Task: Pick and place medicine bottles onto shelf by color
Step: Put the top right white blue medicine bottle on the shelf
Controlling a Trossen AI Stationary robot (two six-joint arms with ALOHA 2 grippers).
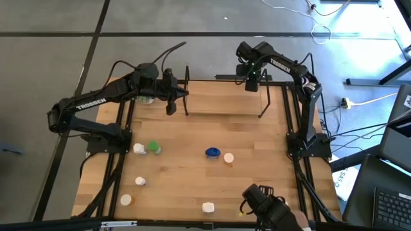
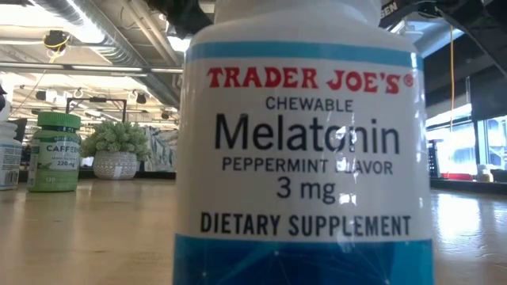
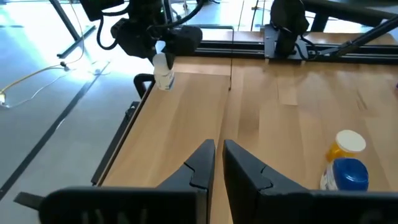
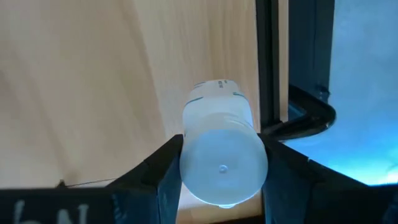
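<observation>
Bottle (image 2: 305,150) label: Trader Joe's Melatonin (3 mg).

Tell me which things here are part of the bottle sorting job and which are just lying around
Part of the job:
white bottle held in the right gripper
blue bottle
green bottle
melatonin bottle
shelf
left gripper, empty

Just lying about:
potted plant
cables on the floor

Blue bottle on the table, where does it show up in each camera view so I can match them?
High view: blue bottle, centre-right of table.
Low view: not in it.
Left wrist view: lower right.
Right wrist view: not in it.
Shared landmark: orange bottle beside it.
</observation>
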